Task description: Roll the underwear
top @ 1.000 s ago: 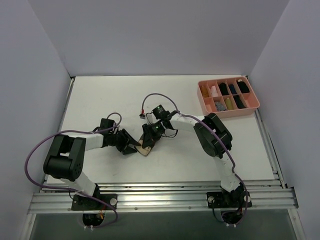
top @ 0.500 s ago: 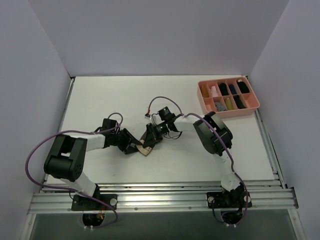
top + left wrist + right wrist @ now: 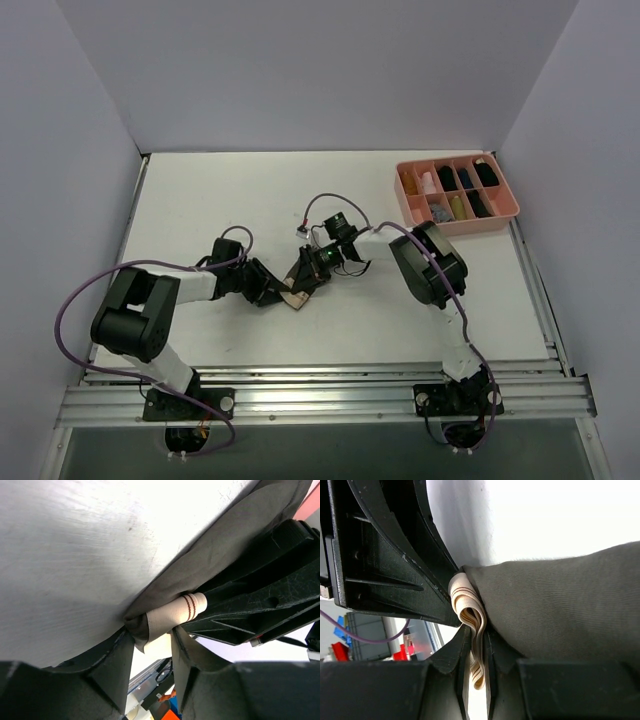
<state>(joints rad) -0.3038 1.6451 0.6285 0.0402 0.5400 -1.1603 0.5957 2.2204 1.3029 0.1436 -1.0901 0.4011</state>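
Well, the underwear (image 3: 293, 298) lies near the middle of the white worktop (image 3: 200, 200), right between the two tools. It is soft, thin and light, so it will bend, sag and flop open if nothing holds it. I think it will not break, but a roll of it could spring loose easily. The tan waistband (image 3: 172, 615) looks thicker and firmer than the dark cloth, so that edge seems the best place to grab. The right tool (image 3: 476, 635) is closed tight on the waistband, which is folded over itself between its fingers (image 3: 447, 665). The left tool (image 3: 152, 655) has its fingers (image 3: 110, 672) on each side of a curled bit of the waistband, with a gap between them. I cannot tell if it is pinching the cloth or only standing around it. From above, both tools crowd over the underwear and hide almost all of it. Only a little tan corner peeks out. I cannot see how much is rolled up. In the close views the dark cloth runs off the edge of the picture, and the other tool blocks part of it, so the far end is hidden too.
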